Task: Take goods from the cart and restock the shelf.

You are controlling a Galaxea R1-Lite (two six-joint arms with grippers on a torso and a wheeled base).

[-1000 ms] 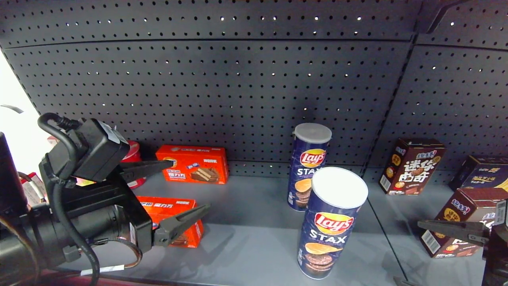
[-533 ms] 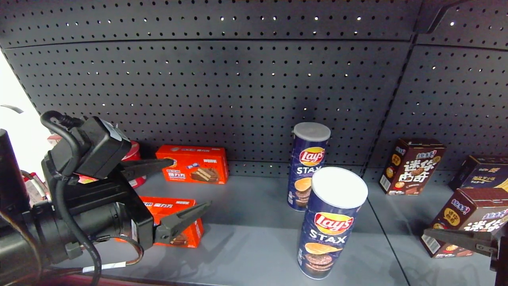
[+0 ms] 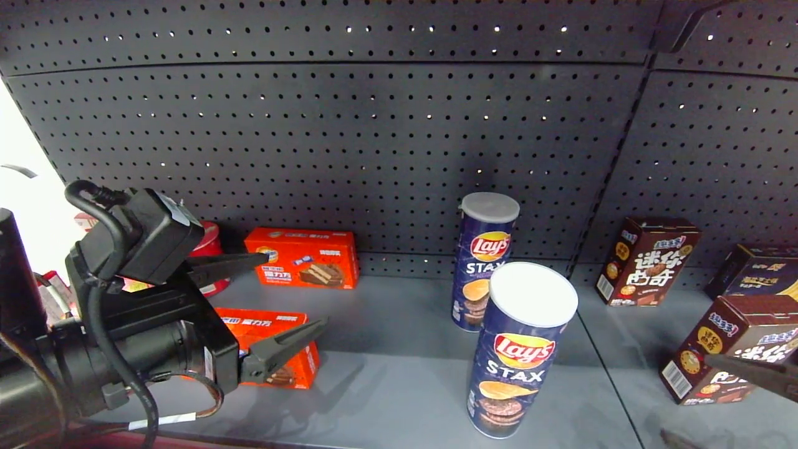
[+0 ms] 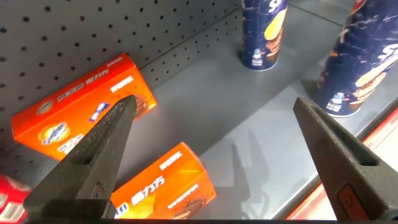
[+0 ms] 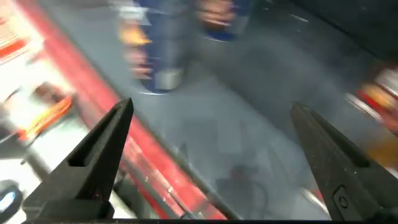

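On the grey shelf [image 3: 399, 374] my left gripper [image 3: 293, 290] stands open and empty, low over the left part. One orange wafer box [image 3: 302, 257] lies at the back wall; a second orange box [image 3: 274, 346] lies nearer the front, partly behind the lower finger. The left wrist view shows both boxes [image 4: 81, 99] [image 4: 168, 186] under the open gripper [image 4: 214, 106]. My right gripper [image 3: 686, 396] sits at the head view's lower right edge, by a brown box [image 3: 729, 346]. It is open and empty [image 5: 211, 109] above the shelf front.
Two blue chip cans stand mid-shelf, one at the back [image 3: 486, 259] and one near the front [image 3: 520, 349]. Another brown box [image 3: 645, 259] and a dark blue box [image 3: 760, 271] stand at the right. A red tin [image 3: 209, 240] sits behind the left wrist. The perforated back panel [image 3: 374, 143] closes the rear.
My right gripper has drawn back toward the lower right, nearly leaving the head view. The left arm has barely shifted and stays open.
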